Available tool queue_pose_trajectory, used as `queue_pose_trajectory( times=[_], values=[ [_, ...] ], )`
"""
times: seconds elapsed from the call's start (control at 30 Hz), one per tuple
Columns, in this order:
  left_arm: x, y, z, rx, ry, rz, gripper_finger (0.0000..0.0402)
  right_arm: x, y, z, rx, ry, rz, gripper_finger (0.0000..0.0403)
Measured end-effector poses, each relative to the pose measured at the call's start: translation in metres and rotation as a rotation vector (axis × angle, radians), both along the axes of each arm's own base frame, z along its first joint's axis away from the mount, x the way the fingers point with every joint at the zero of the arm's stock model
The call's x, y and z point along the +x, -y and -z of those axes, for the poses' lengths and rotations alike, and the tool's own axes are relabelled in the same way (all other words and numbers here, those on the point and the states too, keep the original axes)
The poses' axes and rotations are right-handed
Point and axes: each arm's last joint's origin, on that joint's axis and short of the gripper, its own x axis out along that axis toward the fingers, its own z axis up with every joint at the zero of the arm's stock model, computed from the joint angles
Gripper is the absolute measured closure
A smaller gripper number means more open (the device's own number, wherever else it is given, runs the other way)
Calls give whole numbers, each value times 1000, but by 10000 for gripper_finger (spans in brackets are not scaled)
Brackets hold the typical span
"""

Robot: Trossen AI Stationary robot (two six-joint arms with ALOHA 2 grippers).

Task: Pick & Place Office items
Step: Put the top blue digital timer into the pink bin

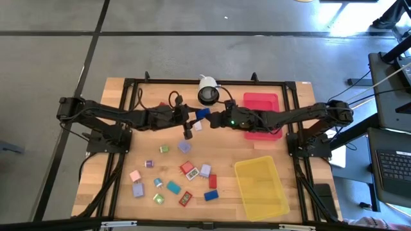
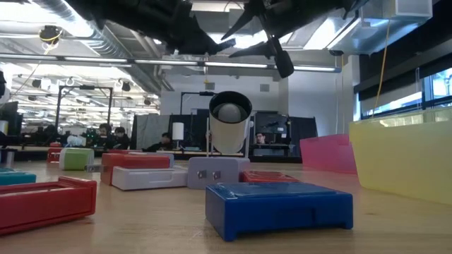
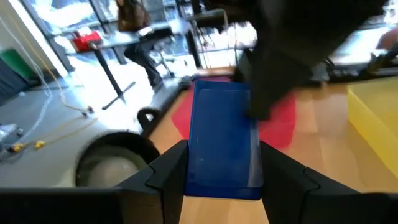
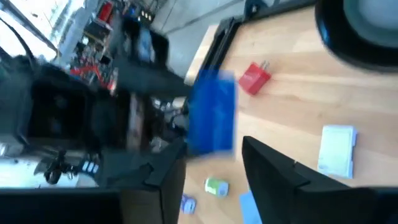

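Note:
My left gripper (image 1: 195, 118) (image 3: 222, 150) is near the middle of the table, in front of the white round camera, and is shut on a blue block (image 1: 203, 114) (image 3: 222, 134). My right gripper (image 1: 214, 121) (image 4: 214, 146) faces it from the table's right and is open. Its fingers stand just short of the block's free end (image 4: 211, 121). In the left wrist view it shows as a dark shape (image 3: 273, 68) at the block's far end. Several other office items (image 1: 188, 170) lie flat on the near half of the table. My left gripper pinches the blue block between its two fingers (image 3: 171, 171), by the long sides of its near end (image 3: 214, 177). The fingers come about level from the table's left. The block is lifted clear and sticks out ahead of them toward the right gripper. My right gripper: I cannot tell whether it touches the block.
The white round camera (image 1: 207, 90) (image 2: 229, 130) stands just beyond the grippers. The red tray (image 1: 260, 102) lies under the right arm, and the yellow tray (image 1: 260, 187) is at the near right. A lilac block (image 1: 197, 126) lies below the grippers. A blue block (image 2: 279, 204) lies close to the low camera.

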Motion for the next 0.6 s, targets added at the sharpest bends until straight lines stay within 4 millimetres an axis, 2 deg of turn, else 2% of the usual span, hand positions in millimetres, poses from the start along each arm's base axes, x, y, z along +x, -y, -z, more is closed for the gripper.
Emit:
queue_pose_trajectory(
  times=[0.1, 0.4, 0.6],
  values=[
    [0, 1, 1, -7, -10, 7, 239, 1, 1, -2, -6, 19, 7, 247],
    [0, 6, 2, -6, -14, 21, 240, 1, 2, -3, -2, 31, 2, 214],
    [0, 5, 1, -5, -13, 17, 239, 1, 1, -3, 15, 37, 7, 241]
  ],
)
